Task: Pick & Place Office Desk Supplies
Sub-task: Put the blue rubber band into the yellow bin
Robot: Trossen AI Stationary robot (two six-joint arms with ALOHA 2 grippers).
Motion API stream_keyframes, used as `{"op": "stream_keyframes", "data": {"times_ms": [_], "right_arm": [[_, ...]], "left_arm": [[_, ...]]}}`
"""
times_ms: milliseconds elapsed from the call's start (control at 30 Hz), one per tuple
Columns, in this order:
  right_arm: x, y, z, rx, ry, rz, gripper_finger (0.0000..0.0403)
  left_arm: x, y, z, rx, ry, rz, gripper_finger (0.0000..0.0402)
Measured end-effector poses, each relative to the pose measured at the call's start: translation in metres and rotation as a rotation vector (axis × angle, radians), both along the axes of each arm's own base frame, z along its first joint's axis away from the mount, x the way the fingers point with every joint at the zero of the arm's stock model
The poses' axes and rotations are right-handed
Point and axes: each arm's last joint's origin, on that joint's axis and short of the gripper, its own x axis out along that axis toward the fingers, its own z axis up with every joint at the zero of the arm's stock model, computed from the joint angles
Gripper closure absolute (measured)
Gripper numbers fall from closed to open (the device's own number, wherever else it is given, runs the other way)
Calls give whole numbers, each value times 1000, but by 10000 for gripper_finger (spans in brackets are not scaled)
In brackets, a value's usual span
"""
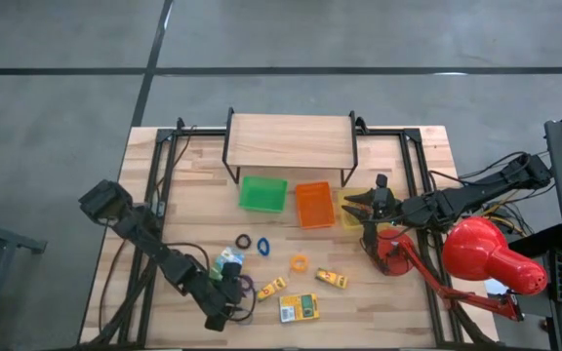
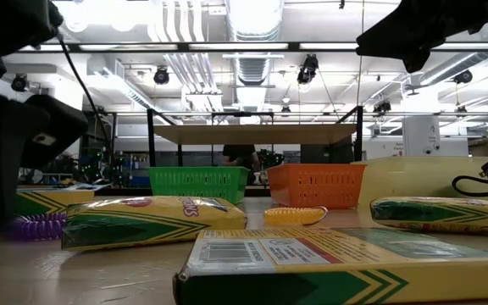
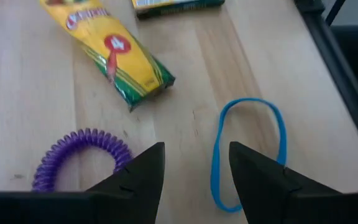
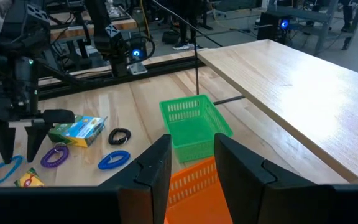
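The left gripper (image 1: 230, 310) hangs low over the near-left part of the wooden table (image 1: 144, 195), its two dark fingers (image 3: 143, 174) spread apart with nothing between them. Just past the fingertips lie a purple coiled band (image 3: 82, 155) and a thin blue rubber-band loop (image 3: 248, 149); neither is touched. Beyond them rests a yellow and green crayon box (image 3: 114, 56), tilted on the boards. Near that arm sits a small blue-green printed box (image 4: 78, 129), then a black loop (image 1: 244, 241) and a blue coiled loop (image 1: 262, 246) side by side. Further right come an orange loop (image 1: 299, 261), a flat yellow and green box (image 1: 299, 308) close to the front edge, and another small yellow box (image 1: 332, 280).

Toward the back, under a wooden shelf (image 1: 289, 141), stand a green tray (image 1: 262, 193), an orange tray (image 1: 313, 205) and a yellow tray (image 1: 349, 201) in a row. The right gripper (image 1: 354, 207) hovers above the yellow tray, jaws a little apart and empty. A big red desk lamp (image 1: 486, 255) stands at the table's right side
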Motion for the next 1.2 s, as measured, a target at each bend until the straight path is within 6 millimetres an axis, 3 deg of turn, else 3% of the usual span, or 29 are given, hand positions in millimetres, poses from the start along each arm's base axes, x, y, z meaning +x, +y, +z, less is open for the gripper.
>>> {"op": "stream_keyframes", "data": {"times_ms": [533, 1200], "right_arm": [[0, 0, 0, 0, 0, 0, 281], [0, 0, 0, 0, 0, 0, 287]], "left_arm": [[-4, -3, -16, 73, 20, 21, 229], [-5, -4, -16, 96, -19, 57, 397]]}}
